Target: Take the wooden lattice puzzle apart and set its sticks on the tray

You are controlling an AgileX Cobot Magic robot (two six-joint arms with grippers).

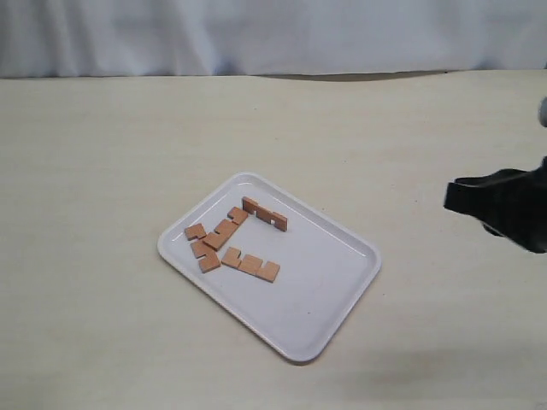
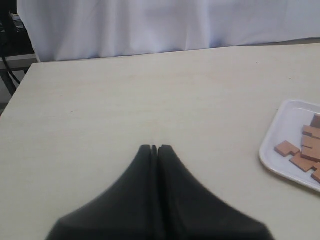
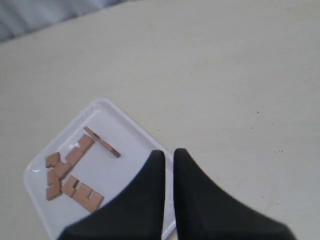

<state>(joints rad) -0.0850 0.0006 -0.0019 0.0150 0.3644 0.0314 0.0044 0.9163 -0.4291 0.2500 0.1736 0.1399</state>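
No assembled lattice puzzle shows; its sticks lie apart on the white tray. One stick stands on its edge at the tray's far side. Three others lie flat: one just left of it, one by the left rim and one nearer the front. My right gripper hovers off the tray's right side, jaws a narrow gap apart and empty, with the tray and sticks beyond. My left gripper is shut and empty over bare table, the tray's corner to one side.
The pale table spreads around the tray on all sides. A white curtain hangs along the far edge. In the left wrist view the table's corner and a dark gap show beside it.
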